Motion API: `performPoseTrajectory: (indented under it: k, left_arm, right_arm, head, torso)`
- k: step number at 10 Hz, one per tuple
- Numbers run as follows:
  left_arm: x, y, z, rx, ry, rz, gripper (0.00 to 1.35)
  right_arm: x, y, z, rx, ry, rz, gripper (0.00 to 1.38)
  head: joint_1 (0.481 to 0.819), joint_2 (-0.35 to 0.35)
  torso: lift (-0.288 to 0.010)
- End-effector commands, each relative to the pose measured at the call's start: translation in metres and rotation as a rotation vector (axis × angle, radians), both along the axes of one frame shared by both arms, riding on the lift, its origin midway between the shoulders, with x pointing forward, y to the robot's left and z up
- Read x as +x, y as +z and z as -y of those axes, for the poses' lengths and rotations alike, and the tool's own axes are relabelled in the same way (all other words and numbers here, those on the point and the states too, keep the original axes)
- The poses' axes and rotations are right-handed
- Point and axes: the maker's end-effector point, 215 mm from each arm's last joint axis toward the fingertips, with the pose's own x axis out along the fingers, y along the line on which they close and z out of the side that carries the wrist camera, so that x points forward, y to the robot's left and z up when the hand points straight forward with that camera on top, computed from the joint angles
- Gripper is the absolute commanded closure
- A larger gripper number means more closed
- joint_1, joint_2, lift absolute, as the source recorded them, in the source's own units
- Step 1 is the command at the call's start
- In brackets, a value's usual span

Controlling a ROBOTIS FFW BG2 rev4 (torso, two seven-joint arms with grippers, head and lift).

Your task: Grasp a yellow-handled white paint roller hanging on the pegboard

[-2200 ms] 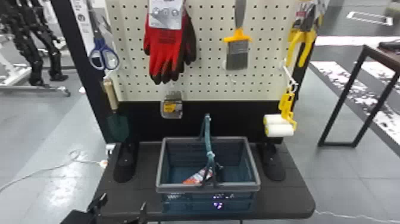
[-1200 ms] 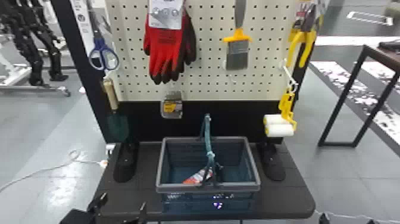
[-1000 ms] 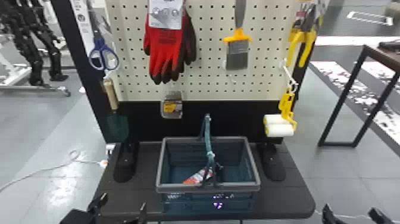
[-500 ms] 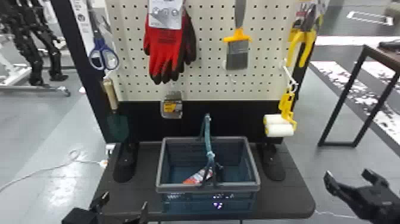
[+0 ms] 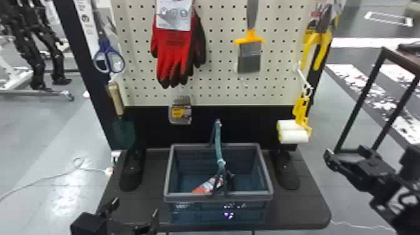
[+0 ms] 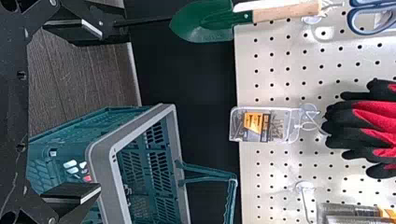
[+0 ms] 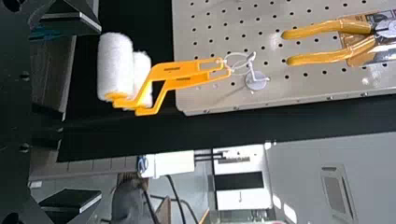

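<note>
yellow-white paint roller point(image 5: 293, 131), teal basket point(image 5: 218, 170)

The pegboard point(image 5: 218, 84) carried one pair of scissors point(image 5: 107, 57), one pair of red gloves point(image 5: 175, 50), one brush point(image 5: 249, 54), one pair of pliers point(image 5: 317, 40), one trowel point(image 5: 122, 128), one clear packet point(image 5: 180, 111) and two white rollers point(image 5: 293, 136). One basket point(image 5: 218, 197) stood on the table point(image 5: 297, 207).

My left gripper point(image 5: 133, 210) is cut off by the head view's bottom edge, my right arm point(image 5: 387, 187) by its lower right corner. An orange thing point(image 5: 204, 188) lies in the basket point(image 5: 218, 197) — half behind the handle point(image 5: 217, 147), I can't tell what. The brush point(image 5: 249, 56) and scissors point(image 5: 107, 56) run off the top edge.
</note>
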Motion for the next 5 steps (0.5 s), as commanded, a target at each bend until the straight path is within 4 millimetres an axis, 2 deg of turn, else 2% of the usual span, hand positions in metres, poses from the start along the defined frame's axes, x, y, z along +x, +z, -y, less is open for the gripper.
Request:
performPoseTrajectory:
  k: [1,4,5]
  left_arm:
    - [0.003,0.0,0.002,-0.007,0.001,0.002,0.15]
    - [0.015,0.012,0.01,-0.016,-0.02,0.033,0.15]
    - [0.016,0.012,0.011,-0.021,-0.018,0.034,0.15]
  right_arm:
    - [0.021,0.012,-0.024,0.03,0.049,0.013,0.06]
    - [0.052,0.026,-0.063,0.042,0.146,0.018,0.05]
    - [0.066,0.051,-0.068,0.038,0.171,0.052,0.05]
  head:
    - [0.549,0.0]
    - [0.549,0.0]
    - [0.549,0.0]
  torso:
    - [-0.1]
    - [-0.1]
    - [-0.1]
